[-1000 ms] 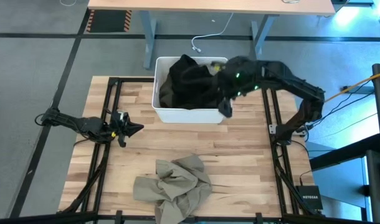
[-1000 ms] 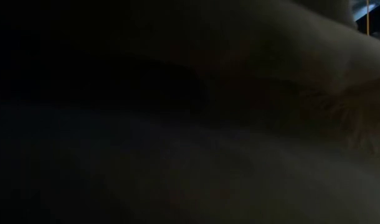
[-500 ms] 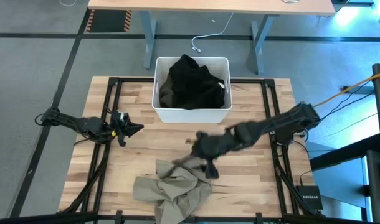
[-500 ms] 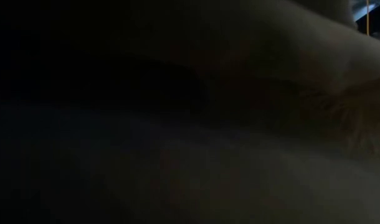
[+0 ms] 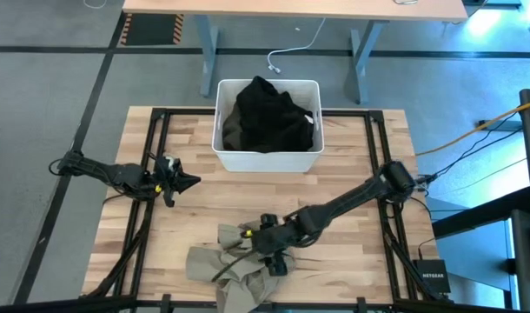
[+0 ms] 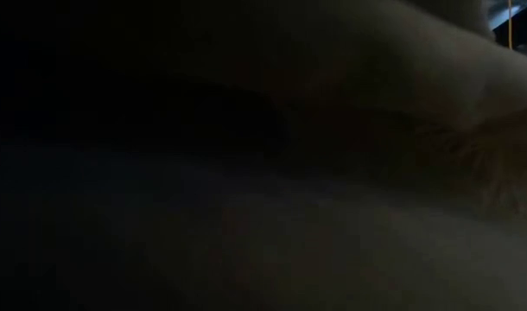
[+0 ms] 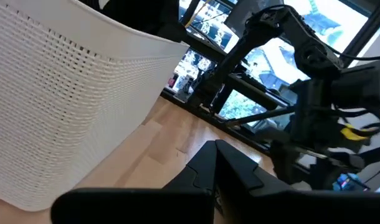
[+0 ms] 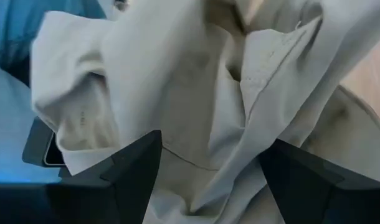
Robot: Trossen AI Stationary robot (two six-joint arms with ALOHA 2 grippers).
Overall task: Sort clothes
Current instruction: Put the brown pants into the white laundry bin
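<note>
Khaki garment [image 5: 243, 265] lies under open right gripper [image 5: 263, 255].

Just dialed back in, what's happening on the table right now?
The right tool is down over the crumpled khaki-beige garment near the table's front edge, fingers open on either side of a fold, with nothing gripped yet. Dark clothes are already piled in the white bin at the back of the table. The left tool waits low over the left side of the table, holding nothing.
</note>
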